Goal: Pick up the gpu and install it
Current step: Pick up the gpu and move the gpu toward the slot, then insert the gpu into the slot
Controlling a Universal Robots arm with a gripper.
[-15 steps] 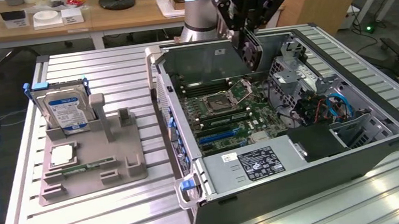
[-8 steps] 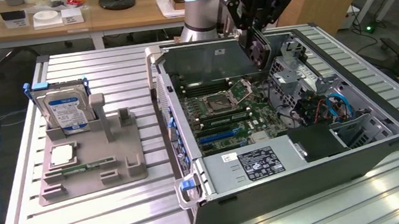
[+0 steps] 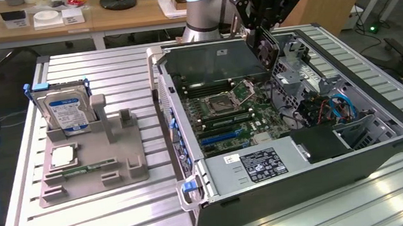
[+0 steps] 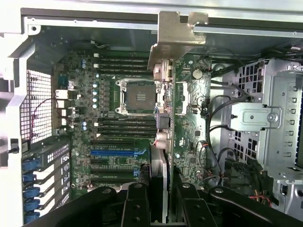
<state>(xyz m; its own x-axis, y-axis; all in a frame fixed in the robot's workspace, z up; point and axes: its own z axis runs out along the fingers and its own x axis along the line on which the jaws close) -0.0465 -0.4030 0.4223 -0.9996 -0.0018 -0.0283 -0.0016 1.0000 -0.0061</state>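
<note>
My gripper (image 3: 263, 28) is clamped on the gpu (image 3: 266, 48), which hangs edge-on under it above the far end of the open computer case (image 3: 377, 148). Wrist view: the card sits over the motherboard (image 4: 113, 156), beside the CPU socket (image 4: 138, 97). The hard drive (image 3: 66, 112) stands well apart at the exterior view's left.

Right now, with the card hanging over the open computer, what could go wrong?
1. The tool pinches the gpu by one end, so it might tilt or slip onto the board.
2. The gpu is not lined up with the blue slot; lowered crooked, it could scrape parts.
3. Black cables loop close beside it and might snag its bracket.
</note>
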